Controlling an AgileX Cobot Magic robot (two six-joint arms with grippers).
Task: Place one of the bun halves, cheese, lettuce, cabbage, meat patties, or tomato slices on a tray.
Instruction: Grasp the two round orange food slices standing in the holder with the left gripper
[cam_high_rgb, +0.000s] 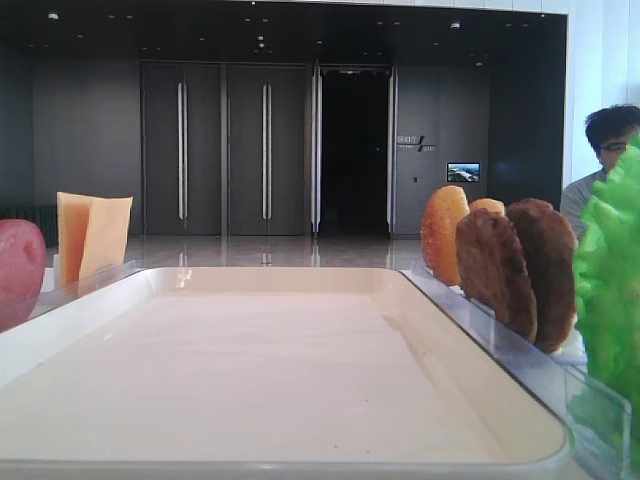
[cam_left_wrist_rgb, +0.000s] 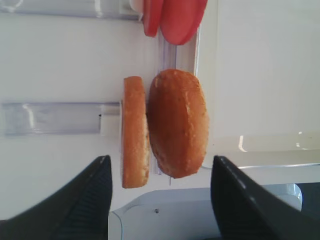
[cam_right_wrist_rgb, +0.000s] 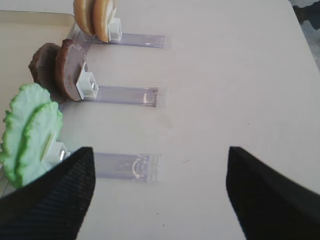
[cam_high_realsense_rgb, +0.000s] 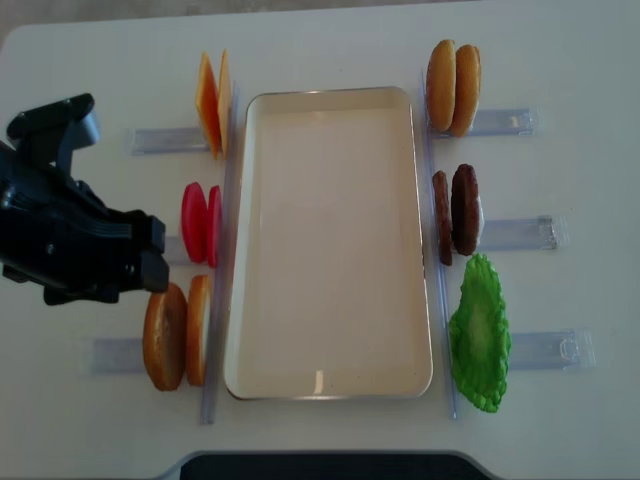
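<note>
Left gripper (cam_left_wrist_rgb: 160, 200) open, empty, fingers either side of 2 buns (cam_left_wrist_rgb: 172, 125) standing on edge at frame center in the wrist view, flat faces pointing left-right, long axis vertical. In the overhead view those buns (cam_high_realsense_rgb: 175, 335) sit lower left, just beside the tray (cam_high_realsense_rgb: 330, 380). Right gripper (cam_right_wrist_rgb: 160, 187) open, empty, lettuce (cam_right_wrist_rgb: 30, 132) at its left.

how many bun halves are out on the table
4. Two buns stand on edge left of the tray, at its near end; two buns stand right of it, at its far end. None looks hidden.
</note>
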